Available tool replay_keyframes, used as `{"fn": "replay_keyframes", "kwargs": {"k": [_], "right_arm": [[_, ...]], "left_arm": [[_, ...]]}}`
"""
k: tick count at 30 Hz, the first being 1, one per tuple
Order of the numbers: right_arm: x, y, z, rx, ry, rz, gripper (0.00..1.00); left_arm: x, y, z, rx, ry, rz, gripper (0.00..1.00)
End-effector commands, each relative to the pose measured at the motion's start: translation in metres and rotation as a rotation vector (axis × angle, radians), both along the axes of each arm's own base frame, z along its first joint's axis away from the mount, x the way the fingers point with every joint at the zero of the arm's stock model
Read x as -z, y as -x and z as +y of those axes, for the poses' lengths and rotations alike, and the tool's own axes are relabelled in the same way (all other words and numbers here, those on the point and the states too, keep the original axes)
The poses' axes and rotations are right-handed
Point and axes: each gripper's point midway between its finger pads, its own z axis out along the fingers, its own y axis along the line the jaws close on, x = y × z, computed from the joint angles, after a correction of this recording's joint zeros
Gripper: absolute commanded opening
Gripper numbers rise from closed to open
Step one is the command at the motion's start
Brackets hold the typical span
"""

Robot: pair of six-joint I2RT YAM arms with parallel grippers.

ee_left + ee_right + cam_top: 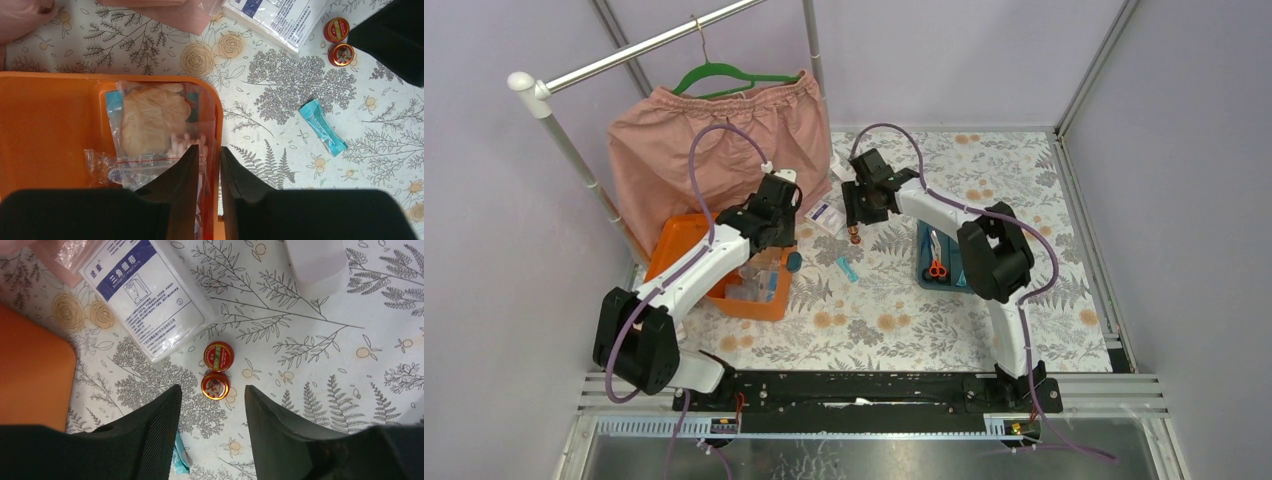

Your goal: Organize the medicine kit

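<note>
Our left hand [209,151] is slightly open over the right wall of the orange box [50,130], with one finger inside and the other outside. Just inside that wall we see a clear zip bag [150,120] of beige pads, right against the inner finger.

Our right hand [212,388] hangs spread and holds nothing. It is above two small red tins [218,356], and the nearer tin lies between its fingers. A white packet with a blue label [150,300] lies just beside the tins. A teal sachet [322,127] lies near them, apart from the box.

The box sits open at the left of the flowered tabletop [894,320], in front of pink shorts [714,140] on a hanger. The teal tray [921,250], with orange-handled scissors [936,268] in it, lies well apart at the right, partly hidden by the right arm.
</note>
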Motion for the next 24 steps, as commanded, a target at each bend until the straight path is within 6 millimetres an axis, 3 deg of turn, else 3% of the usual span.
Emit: {"fn": "replay_keyframes", "kwargs": {"k": [1,5,13,24], "right_arm": [[0.006,-0.007,-0.002,-0.019,0.09,-0.007,0.58],[0.021,-0.008,0.003,-0.034,0.124,0.002,0.59],[0.037,-0.012,0.005,-0.054,0.173,0.005,0.59],[0.053,-0.014,-0.004,-0.048,0.268,-0.005,0.49]], "left_arm": [[-0.008,-0.003,0.004,0.002,0.011,-0.041,0.3],[-0.01,-0.002,-0.001,0.017,0.03,-0.038,0.34],[-0.019,-0.003,-0.002,0.026,0.053,-0.079,0.58],[-0.022,-0.002,-0.002,0.026,0.058,-0.09,0.61]]}}
